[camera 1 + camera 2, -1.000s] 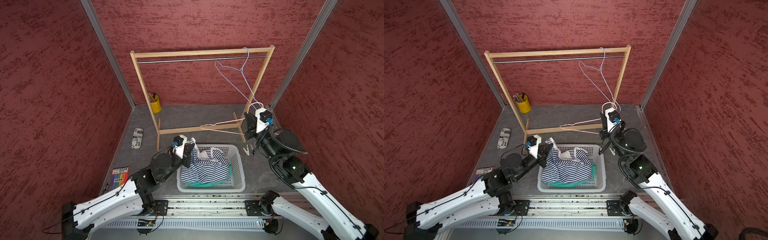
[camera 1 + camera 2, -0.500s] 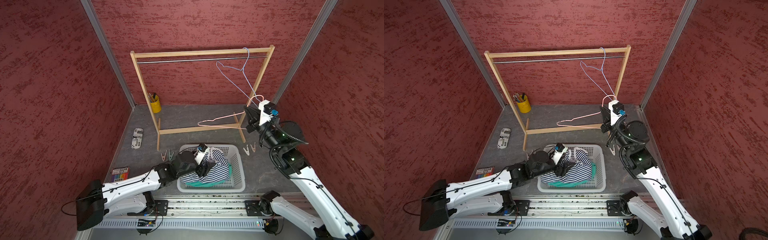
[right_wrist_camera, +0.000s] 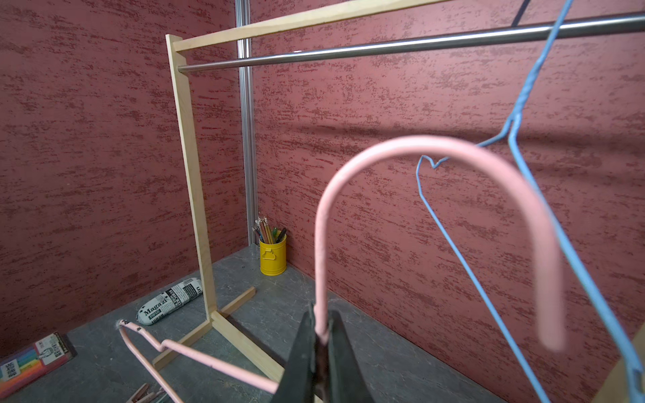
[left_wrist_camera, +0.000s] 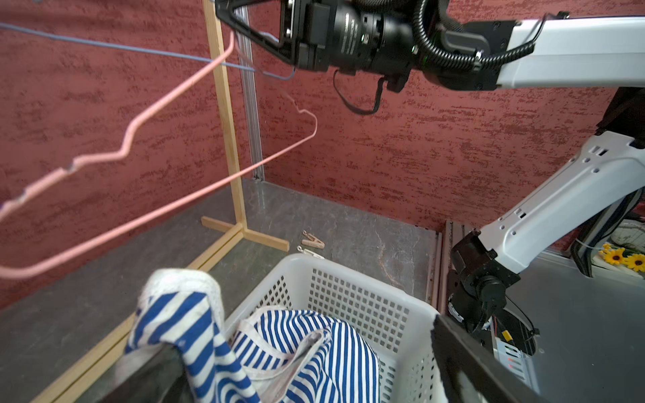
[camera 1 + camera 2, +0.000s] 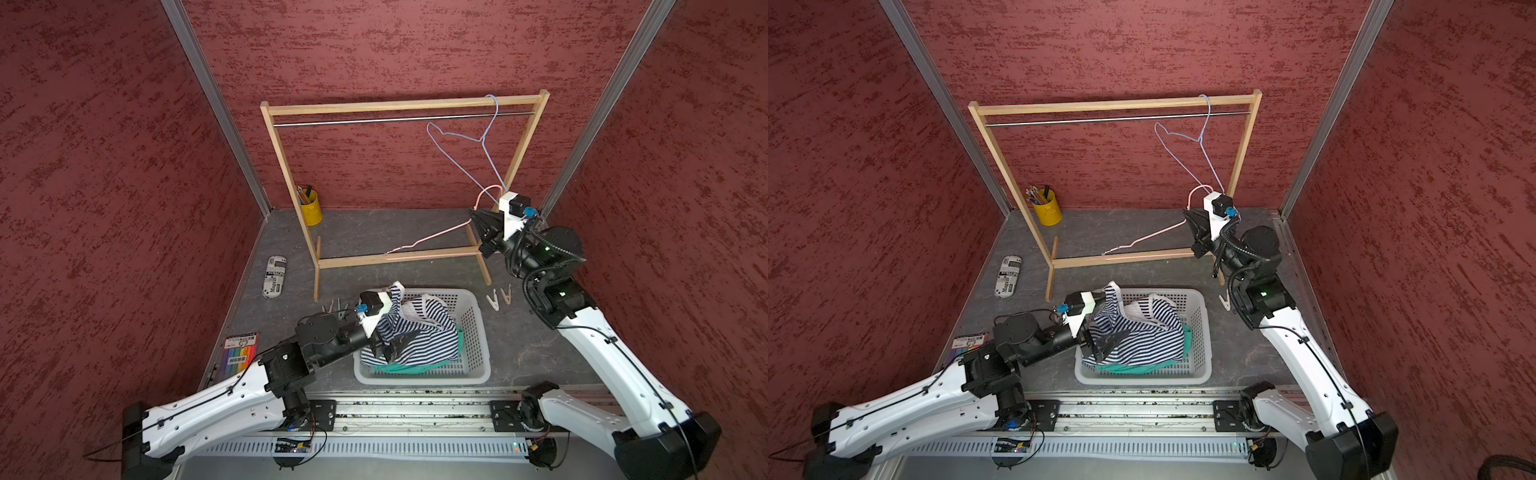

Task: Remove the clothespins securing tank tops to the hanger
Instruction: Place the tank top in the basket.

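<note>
The striped tank top (image 5: 422, 332) lies heaped in the white basket (image 5: 419, 378) over the teal tank top (image 5: 399, 368). My left gripper (image 5: 392, 347) (image 4: 310, 377) is open above the basket's left side, and a fold of striped cloth (image 4: 188, 324) hangs over one finger. My right gripper (image 5: 476, 218) (image 3: 321, 335) is shut on the neck of the bare pink hanger (image 5: 428, 241), held in the air near the rack's right post. Two clothespins (image 5: 498, 298) lie on the floor right of the basket, two more clothespins (image 5: 334, 308) to its left.
A wooden clothes rack (image 5: 286, 166) stands at the back, with an empty blue wire hanger (image 5: 482, 137) on its rail close to my right gripper. A yellow pencil cup (image 5: 311, 212), a newsprint-patterned case (image 5: 275, 276) and a box of coloured pencils (image 5: 241, 353) sit along the left.
My left gripper held a fold of the striped top in the basket, then opened and drew back slightly. My right gripper moved the pink hanger a little to the left.
</note>
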Controlling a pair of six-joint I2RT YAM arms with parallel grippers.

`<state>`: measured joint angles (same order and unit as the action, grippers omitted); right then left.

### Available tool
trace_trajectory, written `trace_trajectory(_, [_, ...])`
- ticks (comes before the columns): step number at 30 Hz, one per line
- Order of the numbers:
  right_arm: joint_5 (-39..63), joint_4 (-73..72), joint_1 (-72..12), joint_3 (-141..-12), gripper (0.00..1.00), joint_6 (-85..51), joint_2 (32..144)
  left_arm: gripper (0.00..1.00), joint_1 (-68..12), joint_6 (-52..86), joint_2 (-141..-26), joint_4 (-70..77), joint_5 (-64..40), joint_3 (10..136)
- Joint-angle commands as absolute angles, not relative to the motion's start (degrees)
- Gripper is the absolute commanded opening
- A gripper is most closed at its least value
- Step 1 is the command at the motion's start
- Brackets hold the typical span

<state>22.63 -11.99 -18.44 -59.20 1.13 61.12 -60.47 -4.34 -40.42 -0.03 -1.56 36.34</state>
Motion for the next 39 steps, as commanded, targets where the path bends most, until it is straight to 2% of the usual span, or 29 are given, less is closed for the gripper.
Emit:
trace_trajectory(1, [26.2,-16.6,-17.7,-61.5,0.0,-0.9,61.8,1.0,-60.3,-10.3,-46.0,-17.0,-1.2,45.4])
trace_trajectory(5, [26.9,-15.8,-16.8,-61.9,0.0,-1.0,62.1,0.98,-60.9,-11.3,-56.3,-38.2,-0.6,57.8])
trace_trajectory(10, [27.7,-14.7,-15.2,-61.5,0.0,-1.3,63.0,1.0,-61.7,-9.9,-60.1,-47.1,-9.6,62.5])
trace_trajectory(13, [29.3,-16.1,-14.0,-60.5,0.0,-2.0,63.3,1.0,-62.9,-8.5,-64.7,-54.3,-10.1,67.1])
trace_trajectory(18, [31.2,-18.4,-12.9,-59.0,0.0,-3.3,64.0,1.0,-67.4,-9.3,-71.0,-59.9,4.8,74.6])
trace_trajectory(20, [31.6,-18.8,-12.6,-58.5,0.0,-3.4,63.9,1.0,-67.7,-10.4,-72.5,-61.7,6.8,77.3])
trace_trajectory(24, [31.1,-18.9,-11.8,-56.6,0.0,-3.4,62.6,1.0,-72.7,-11.4,-76.3,-64.9,25.8,82.6])
trace_trajectory(26, [31.0,-19.4,-11.3,-55.7,0.0,-3.6,62.0,1.0,-74.6,-13.9,-75.1,-62.4,30.6,83.8])
trace_trajectory(30, [31.7,-20.0,-10.5,-54.7,0.0,-4.4,61.8,1.0,-76.8,-20.3,-68.1,-51.5,28.8,85.1])
trace_trajectory(32, [31.9,-20.4,-10.3,-54.2,0.0,-4.7,61.6,1.0,-76.0,-22.1,-65.2,-47.9,24.4,84.4])
trace_trajectory(35, [33.5,-21.6,-9.9,-53.4,0.0,-5.3,61.4,1.0,-74.2,-23.8,-68.1,-56.2,17.0,88.4])
trace_trajectory(38, [38.0,-20.5,-9.8,-53.7,0.0,-5.1,61.9,1.0,-72.0,-21.6,-76.2,-69.8,15.3,96.0])
trace_trajectory(39, [40.4,-19.8,-9.9,-53.6,0.0,-4.9,61.9,1.0,-72.0,-21.0,-77.0,-70.2,16.3,96.3])
